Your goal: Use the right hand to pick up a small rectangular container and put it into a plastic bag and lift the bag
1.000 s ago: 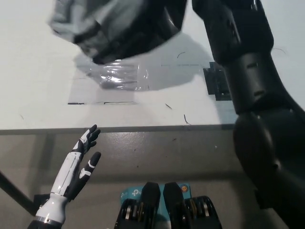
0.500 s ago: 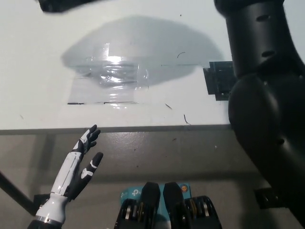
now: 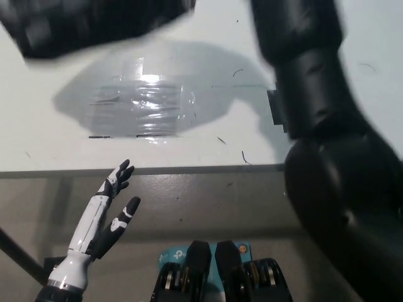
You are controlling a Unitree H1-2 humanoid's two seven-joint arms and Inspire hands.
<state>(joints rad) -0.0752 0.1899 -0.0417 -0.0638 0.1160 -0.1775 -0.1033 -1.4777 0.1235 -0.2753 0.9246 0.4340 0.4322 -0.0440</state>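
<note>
A clear plastic bag (image 3: 141, 106) lies flat and crinkled on the white table (image 3: 189, 151), under the arm's shadow. Only a dark sliver of the flat black patch on the table shows to the bag's right; my black right arm hides the remainder. That arm rises from the bottom right and sweeps across the top. My right hand (image 3: 82, 25) is a dark motion blur at the top left, above and beyond the bag, and its grip is unreadable. My white left hand (image 3: 106, 211) rests open at the lower left, below the table's front edge.
The table's front edge (image 3: 157, 170) runs across the middle of the picture, with a grey floor below it. Small dark scratch marks (image 3: 244, 157) dot the table to the right of the bag.
My right arm has swung left and now covers most of the flat black patch. The blurred right hand has come further into view at the top left. The bag has stayed flat on the table.
</note>
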